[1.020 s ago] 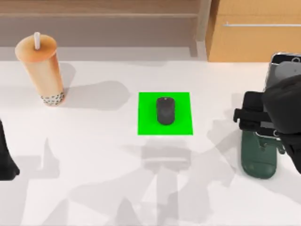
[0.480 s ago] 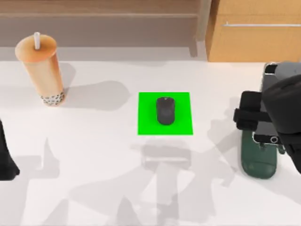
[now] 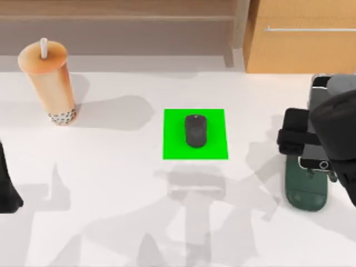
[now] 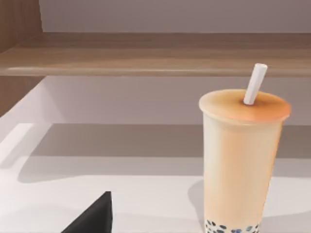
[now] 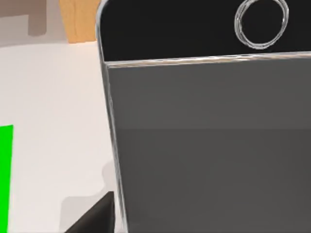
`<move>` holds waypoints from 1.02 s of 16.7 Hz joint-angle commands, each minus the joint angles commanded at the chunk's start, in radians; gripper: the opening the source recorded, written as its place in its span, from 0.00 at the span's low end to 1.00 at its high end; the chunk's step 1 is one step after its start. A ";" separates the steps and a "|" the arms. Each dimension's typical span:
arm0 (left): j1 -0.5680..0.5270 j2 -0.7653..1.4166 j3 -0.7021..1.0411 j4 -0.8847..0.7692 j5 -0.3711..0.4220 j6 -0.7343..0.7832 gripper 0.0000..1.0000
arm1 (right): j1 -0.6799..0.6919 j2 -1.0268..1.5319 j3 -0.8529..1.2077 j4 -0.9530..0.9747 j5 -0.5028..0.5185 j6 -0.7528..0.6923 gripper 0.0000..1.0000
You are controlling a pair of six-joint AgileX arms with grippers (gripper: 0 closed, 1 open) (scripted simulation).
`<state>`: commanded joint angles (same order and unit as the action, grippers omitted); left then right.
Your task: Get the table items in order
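A tan bubble-tea cup [image 3: 49, 80] with a white straw stands upright at the table's [image 3: 111, 211] back left, and also shows in the left wrist view [image 4: 240, 160]. On the bright green mat [image 3: 214, 147] at the centre rests the black mouse [image 3: 195, 130]. At the right, my right gripper [image 3: 305, 146] is shut on the smartphone [image 3: 319, 84], which leans on the dark green phone stand [image 3: 304, 192]. The smartphone's grey screen [image 5: 209, 145] looms close, one finger [image 5: 92, 218] against its edge. My left gripper [image 3: 6, 189] is parked open at the left edge.
A tan wooden cabinet [image 3: 300, 39] stands behind the table's back right corner, and a low wooden shelf [image 3: 117, 16] runs along the back. Bare white tabletop lies between the cup, the mat and the stand, and across the front.
The smartphone has come down and forward onto the stand with my right gripper. Over the last half second it has barely moved. The left arm is still.
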<state>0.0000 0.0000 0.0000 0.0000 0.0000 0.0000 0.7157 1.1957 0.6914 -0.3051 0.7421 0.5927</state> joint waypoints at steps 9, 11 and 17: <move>0.000 0.000 0.000 0.000 0.000 0.000 1.00 | 0.089 -0.076 -0.034 -0.103 0.056 0.084 1.00; 0.000 0.000 0.000 0.000 0.000 0.000 1.00 | 0.084 -0.071 -0.030 -0.102 0.054 0.082 1.00; 0.000 0.000 0.000 0.000 0.000 0.000 1.00 | 0.007 -0.232 -0.102 -0.061 -0.047 -0.012 1.00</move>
<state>0.0000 0.0000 0.0000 0.0000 0.0000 0.0000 0.7224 0.9635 0.5897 -0.3665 0.6954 0.5802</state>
